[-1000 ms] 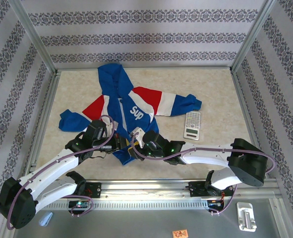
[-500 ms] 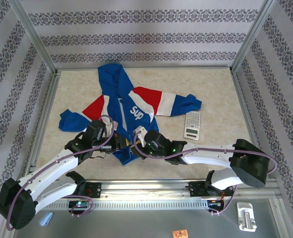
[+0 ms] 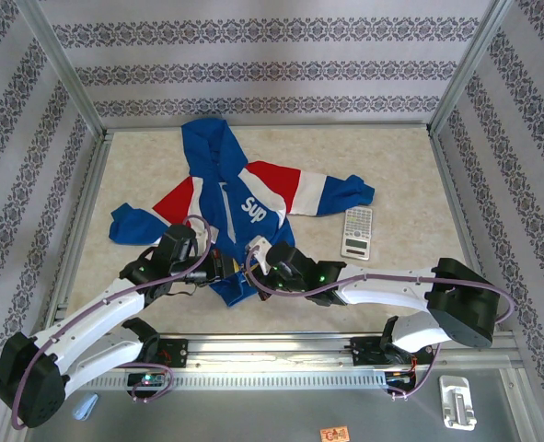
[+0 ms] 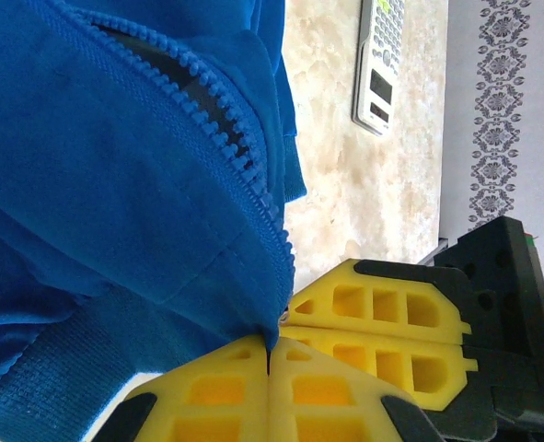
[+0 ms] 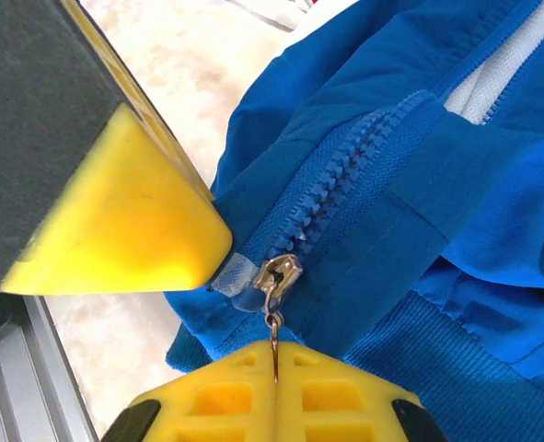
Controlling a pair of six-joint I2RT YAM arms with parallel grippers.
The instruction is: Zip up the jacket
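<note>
Right claw clenched on the zipper pull at its tips; left claw pinches the hem of the presumably limp jacket.

**Both arms in, jaws shut**

Arms stretched low from the near edge of the table, converging near its middle. Left gripper clamped on the jacket hem; right gripper pinching the zipper pull; wrists just beside each other
</note>
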